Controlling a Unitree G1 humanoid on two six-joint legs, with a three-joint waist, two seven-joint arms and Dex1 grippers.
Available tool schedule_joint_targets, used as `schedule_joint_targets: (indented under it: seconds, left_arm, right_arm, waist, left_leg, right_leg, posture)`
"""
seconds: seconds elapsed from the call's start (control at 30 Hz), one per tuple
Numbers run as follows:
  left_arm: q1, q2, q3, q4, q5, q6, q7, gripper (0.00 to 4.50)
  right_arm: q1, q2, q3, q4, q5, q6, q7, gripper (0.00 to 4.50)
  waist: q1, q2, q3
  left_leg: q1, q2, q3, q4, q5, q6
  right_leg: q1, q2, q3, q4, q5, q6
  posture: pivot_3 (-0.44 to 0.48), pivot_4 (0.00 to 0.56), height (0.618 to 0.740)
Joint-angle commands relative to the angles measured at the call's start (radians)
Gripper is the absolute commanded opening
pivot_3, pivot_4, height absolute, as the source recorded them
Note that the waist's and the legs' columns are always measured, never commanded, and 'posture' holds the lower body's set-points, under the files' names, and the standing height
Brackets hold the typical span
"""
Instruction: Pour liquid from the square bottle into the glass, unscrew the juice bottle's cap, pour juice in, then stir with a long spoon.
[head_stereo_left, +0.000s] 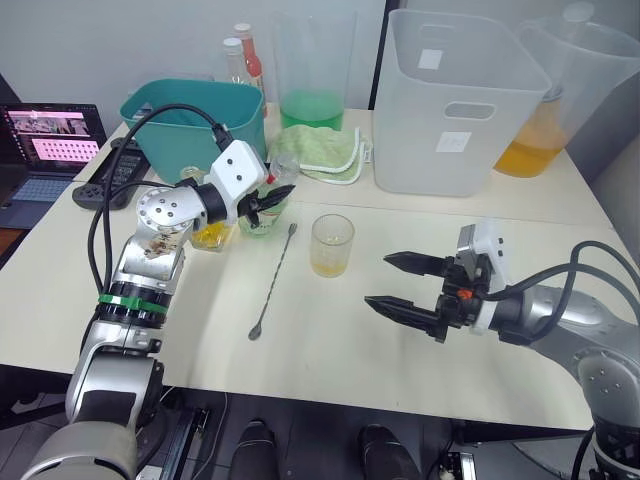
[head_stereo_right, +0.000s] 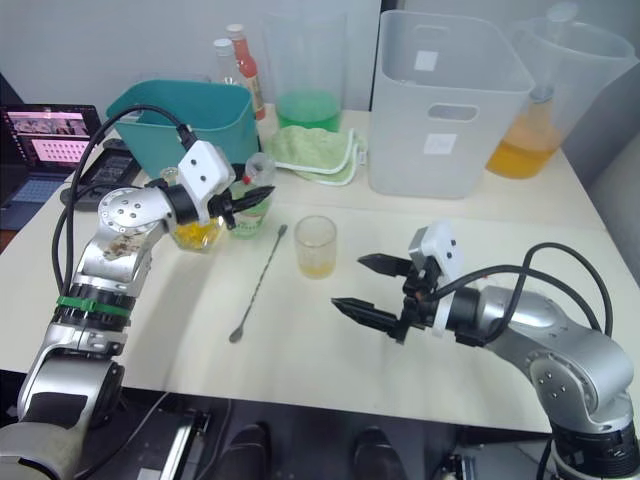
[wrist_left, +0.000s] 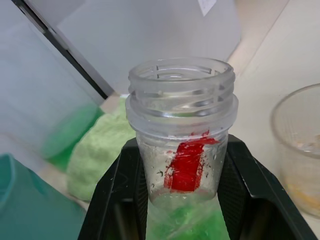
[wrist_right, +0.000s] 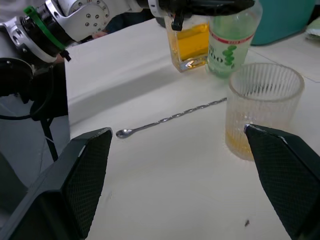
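Observation:
My left gripper (head_stereo_left: 262, 200) is shut on the neck of the juice bottle (head_stereo_left: 265, 212), which leans toward the glass (head_stereo_left: 332, 245) from the left with its green label low. The bottle's mouth (wrist_left: 180, 80) is open, and a red strip hangs at the neck between my black fingers (wrist_left: 250, 190). The juice bottle's cap is out of view. Just left of the juice bottle stands the square bottle (head_stereo_left: 210, 236) with yellow-orange liquid. The glass holds a little yellow liquid. The long spoon (head_stereo_left: 272, 282) lies flat between them. My right gripper (head_stereo_left: 378, 280) hovers open to the right of the glass, holding nothing.
A teal basin (head_stereo_left: 190, 115), white-capped bottles (head_stereo_left: 240, 55), a pitcher of green liquid (head_stereo_left: 312, 90) and a green cloth (head_stereo_left: 320, 150) crowd the back left. A white bin (head_stereo_left: 455, 100) and an orange-liquid pitcher (head_stereo_left: 560, 100) stand back right. A laptop (head_stereo_left: 50, 140) sits far left.

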Motion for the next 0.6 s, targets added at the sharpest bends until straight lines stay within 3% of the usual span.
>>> schedule_joint_targets:
  seconds: [0.03,0.3,0.6]
  left_arm:
    - [-0.049,-0.017,-0.005,0.026,0.059,-0.132,0.051,1.5]
    - [-0.131,-0.011,-0.076,0.172,0.313,-0.379,0.279,1.5]
    - [-0.139,0.002,-0.143,0.261,0.462,-0.525,0.392,1.5]
  right_arm:
    - [0.013,-0.01,-0.048,-0.045,0.027,-0.021,-0.017,4.49]
    - [0.052,-0.032,-0.079,-0.071,0.028,-0.021,-0.036,4.49]
    - [0.068,-0.038,-0.101,-0.079,0.037,-0.026,-0.046,4.49]
  waist:
    - [-0.001,0.0,0.0]
    - [0.003,0.0,0.0]
    - [0.013,0.0,0.0]
  left_leg:
    - [0.0,0.0,0.0,0.0,0.0,0.0]
    - [0.0,0.0,0.0,0.0,0.0,0.0]
    - [0.0,0.0,0.0,0.0,0.0,0.0]
  right_leg:
    - [0.0,0.0,0.0,0.0,0.0,0.0]
    - [0.0,0.0,0.0,0.0,0.0,0.0]
    - [0.001,0.0,0.0,0.0,0.0,0.0]
  posture:
    - [0.0,0.15,0.733]
    - [0.0,0.15,0.733]
    - [0.0,0.15,0.733]
